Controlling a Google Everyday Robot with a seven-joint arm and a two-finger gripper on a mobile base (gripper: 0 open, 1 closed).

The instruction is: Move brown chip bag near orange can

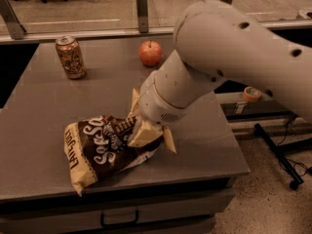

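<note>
The brown chip bag (100, 147) lies on the grey table (44, 111) near the front, its white script facing up. My gripper (144, 128) is at the bag's right end, under the big white arm (219, 57), and is shut on the bag's right edge, with a cream finger (142, 135) pressed on it. The orange can (70, 57) stands upright at the table's back left, well apart from the bag. The bag's right end is partly hidden by the gripper.
A red apple (150, 53) sits at the back middle of the table, right of the can. A glass rail (141, 4) runs behind the table. The table's front edge is just below the bag. A tape roll (251, 93) and a stand's legs (282, 150) are at the right.
</note>
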